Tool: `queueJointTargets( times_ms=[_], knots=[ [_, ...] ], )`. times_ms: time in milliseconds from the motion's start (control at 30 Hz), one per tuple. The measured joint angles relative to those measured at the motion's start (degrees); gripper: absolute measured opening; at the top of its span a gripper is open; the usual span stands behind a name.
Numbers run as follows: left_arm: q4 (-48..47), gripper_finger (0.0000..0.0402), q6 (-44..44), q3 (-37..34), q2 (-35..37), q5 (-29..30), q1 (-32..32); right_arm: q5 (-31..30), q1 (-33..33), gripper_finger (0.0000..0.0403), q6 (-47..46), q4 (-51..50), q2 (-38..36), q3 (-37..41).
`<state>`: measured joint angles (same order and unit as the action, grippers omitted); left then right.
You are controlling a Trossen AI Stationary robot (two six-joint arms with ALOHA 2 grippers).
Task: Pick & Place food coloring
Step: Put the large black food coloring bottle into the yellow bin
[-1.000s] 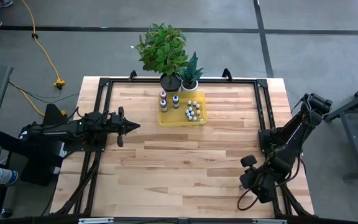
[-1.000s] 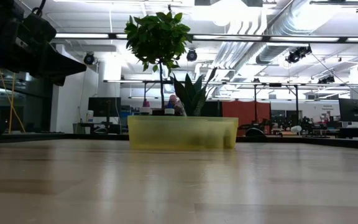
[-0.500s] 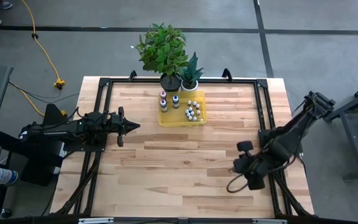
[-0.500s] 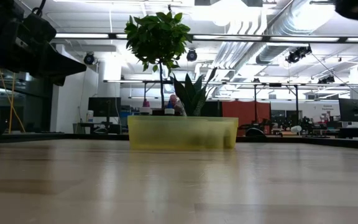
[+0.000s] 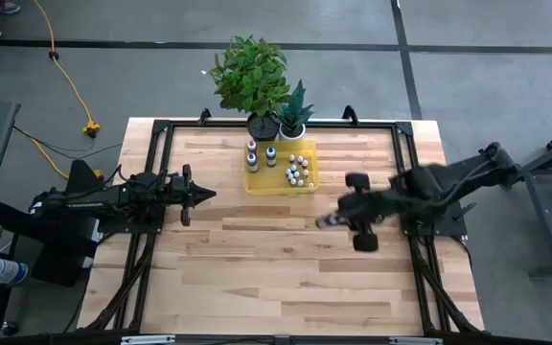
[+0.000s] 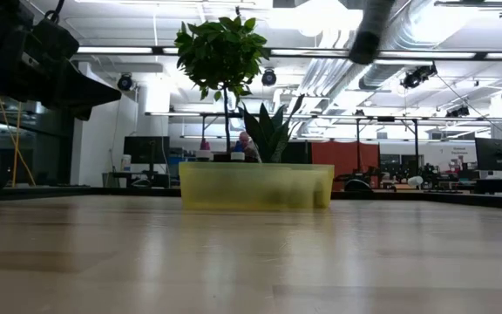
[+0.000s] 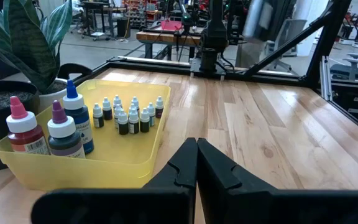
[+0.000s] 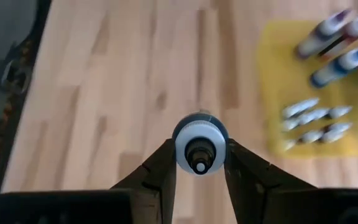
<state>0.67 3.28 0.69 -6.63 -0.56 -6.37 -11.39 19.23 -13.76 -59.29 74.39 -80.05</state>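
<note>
The right end effector (image 5: 326, 220) pinches a large black-tipped food coloring bottle (image 8: 199, 148) just beside the flat yellow plastic tray (image 5: 257, 183), and a loose pinch could drop it on the desk.

Both arms matte black, jointed; left pincer (image 7: 196, 163) fingers wedge-shaped; right arm blurred, apparently cabled.

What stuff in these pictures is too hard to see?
High view: the right tool is blurred; labels on the small bottles are too tiny.
Low view: the yellow tray has a cloudy wall hiding the small bottles.
Right wrist view: the held bottle shows only its cap end; its colour is hidden.
</note>
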Motion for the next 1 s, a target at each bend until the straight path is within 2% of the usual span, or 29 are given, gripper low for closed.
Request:
queueJointTargets(
  times_ms=[233, 500, 767, 1000],
  knots=[
    [0.0, 0.0, 0.0, 0.0, 0.0, 0.0, 0.0, 2.5, -11.3, 0.0104, 10.0, 0.0, 6.8, -11.5],
    [0.0, 0.0, 0.0, 0.0, 0.0, 0.0, 0.0, 6.0, -20.9, 0.0104, 17.2, -1.6, 20.1, -27.6],
    [0.0, 0.0, 0.0, 0.0, 0.0, 0.0, 0.0, 5.9, -27.0, 0.0104, 15.8, -5.5, 35.4, -41.1],
    [0.0, 0.0, 0.0, 0.0, 0.0, 0.0, 0.0, 10.0, -30.3, 0.0114, 7.7, -5.9, 45.0, -45.1]
  ],
)
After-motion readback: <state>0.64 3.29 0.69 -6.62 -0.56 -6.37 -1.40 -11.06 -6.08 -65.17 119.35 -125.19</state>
